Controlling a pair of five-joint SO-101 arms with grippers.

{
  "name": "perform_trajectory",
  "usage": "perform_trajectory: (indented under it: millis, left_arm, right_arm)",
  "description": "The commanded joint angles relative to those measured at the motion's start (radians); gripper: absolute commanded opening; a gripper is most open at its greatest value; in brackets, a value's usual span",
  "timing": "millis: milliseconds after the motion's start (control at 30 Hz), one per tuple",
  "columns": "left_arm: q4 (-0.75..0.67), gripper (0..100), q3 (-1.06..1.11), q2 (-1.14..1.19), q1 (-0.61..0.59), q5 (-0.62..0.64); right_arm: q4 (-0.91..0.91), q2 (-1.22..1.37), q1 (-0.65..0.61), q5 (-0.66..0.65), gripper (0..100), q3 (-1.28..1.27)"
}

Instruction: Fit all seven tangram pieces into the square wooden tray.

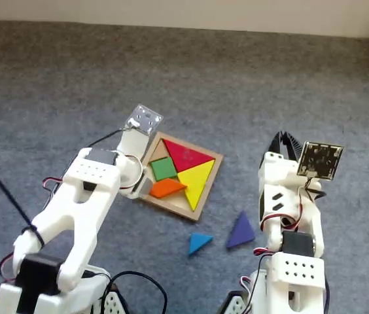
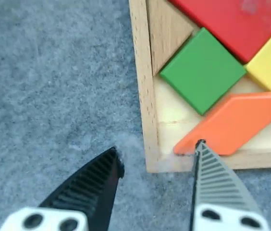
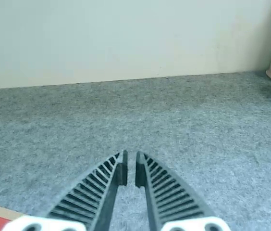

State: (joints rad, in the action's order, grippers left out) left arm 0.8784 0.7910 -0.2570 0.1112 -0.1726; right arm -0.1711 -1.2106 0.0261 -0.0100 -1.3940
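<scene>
Two claws: left (image 2: pixel 158 150) spread astride tray (image 2: pixel 138 72) corner beside orange piece (image 2: pixel 236 122); right (image 3: pixel 130 168) clenched, empty.

Count: one wooden tray (image 1: pixel 203 196), centre frame. Tangram pieces, seven in all.
- Five in the tray: red triangle (image 1: pixel 186 156), yellow triangle (image 1: pixel 199 180), green square (image 1: pixel 163 168), orange parallelogram (image 1: pixel 168 188), plain wood triangle (image 1: pixel 160 150).
- Two at lower right: blue triangle (image 1: pixel 198 243), purple triangle (image 1: pixel 241 231).

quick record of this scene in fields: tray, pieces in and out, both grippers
tray: square wooden tray on grey carpet
in tray: red triangle, yellow triangle, green square, orange parallelogram
outside tray: blue triangle, purple triangle, both on the carpet
left gripper: open, astride the tray's corner, one finger at the orange piece's tip
right gripper: shut, empty, above the carpet
</scene>
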Motion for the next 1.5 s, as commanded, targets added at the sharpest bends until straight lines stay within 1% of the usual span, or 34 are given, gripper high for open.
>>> perform_trajectory:
  millis: [0,133,233,367,567,700,800,967,1067,1167,1267,1367,1467]
  left_arm:
    - [-0.015,23,-0.042,-0.097,0.005,0.061]
    - [-0.052,23,-0.042,-0.108,0.064,0.087]
    - [-0.106,23,-0.05,-0.061,0.09,0.112]
    - [-0.176,23,-0.051,0.018,0.108,0.11]
    - [-0.18,23,-0.071,0.05,0.111,0.107]
    - [-0.18,23,-0.054,0.051,0.162,0.037]
    - [-0.183,23,-0.031,0.051,0.197,0.021]
    - [-0.181,23,-0.002,0.051,0.219,-0.04]
    - [-0.181,23,0.018,0.041,0.234,-0.054]
    - [-0.184,23,0.015,0.007,0.206,-0.003]
    - [-0.184,23,0.021,-0.087,0.153,0.069]
    - [-0.184,23,0.024,-0.16,0.11,0.114]
    - [-0.186,23,0.018,-0.145,0.088,0.132]
  right_arm:
    - [0.024,-0.022,-0.019,0.0,4.9,0.018]
    - [0.024,-0.022,-0.019,0.0,4.9,0.018]
    - [0.024,-0.022,-0.019,0.0,4.9,0.018]
    - [0.024,-0.022,-0.018,0.0,4.9,0.018]
    - [0.024,-0.022,-0.018,0.0,4.9,0.018]
    - [0.024,-0.022,-0.018,0.0,4.9,0.018]
    - [0.024,-0.022,-0.018,0.0,4.9,0.018]
    - [0.024,-0.024,-0.018,0.0,4.9,0.018]
    - [0.024,-0.024,-0.018,0.0,4.9,0.018]
    - [0.024,-0.024,-0.018,0.0,4.9,0.018]
    - [0.024,-0.024,-0.018,0.0,4.9,0.018]
    - [0.024,-0.024,-0.018,0.0,4.9,0.018]
    - [0.024,-0.024,-0.018,0.0,4.9,0.018]
